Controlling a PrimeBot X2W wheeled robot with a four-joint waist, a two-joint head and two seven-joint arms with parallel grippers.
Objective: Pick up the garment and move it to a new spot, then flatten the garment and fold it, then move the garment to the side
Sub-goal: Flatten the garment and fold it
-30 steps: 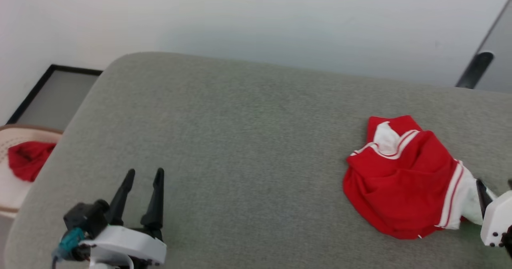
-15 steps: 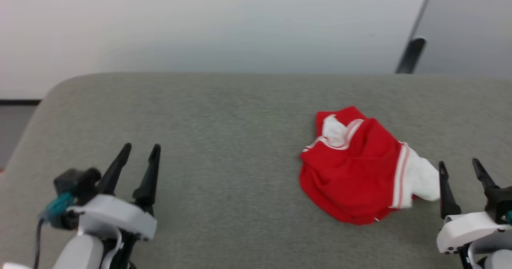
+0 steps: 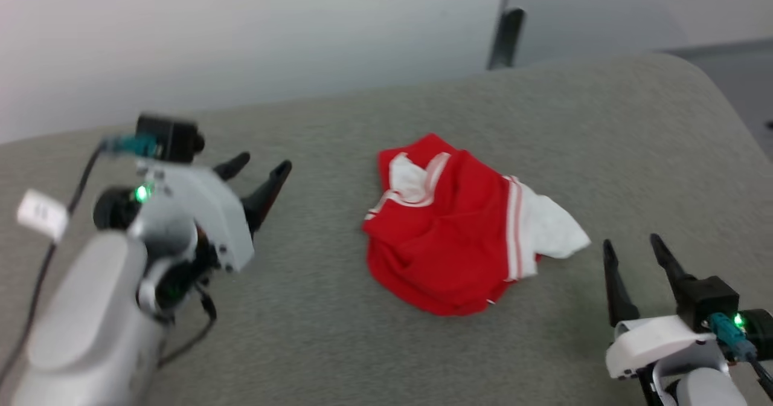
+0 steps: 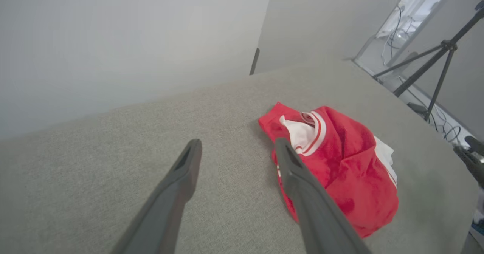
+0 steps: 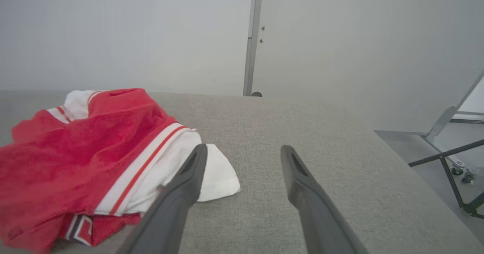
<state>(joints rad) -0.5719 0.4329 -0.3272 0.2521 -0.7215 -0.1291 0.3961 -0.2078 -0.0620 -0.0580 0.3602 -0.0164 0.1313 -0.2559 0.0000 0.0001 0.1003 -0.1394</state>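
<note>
Red jersey [image 3: 447,243] lies crumpled on the grey tabletop [image 3: 338,345], its lettering [image 5: 81,225] mostly tucked underneath; left pincer [image 3: 266,161] and right pincer [image 3: 630,241], both spread, flank it without contact.

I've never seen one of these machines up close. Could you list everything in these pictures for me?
jersey: one, red and white with striped trim, crumpled on the table between the two arms.
table: one, grey fabric top, under the jersey.
wall: one, pale grey, behind the table.
post: one, dark, against the wall behind the table.
tripod: one, black, on the floor past the table's end.
wheeled stand: one, silver and black, on the floor beside the table.
left fingers: two, dark, spread apart, left of the jersey, holding nothing.
right fingers: two, dark, spread apart, right of the jersey, holding nothing.
</note>
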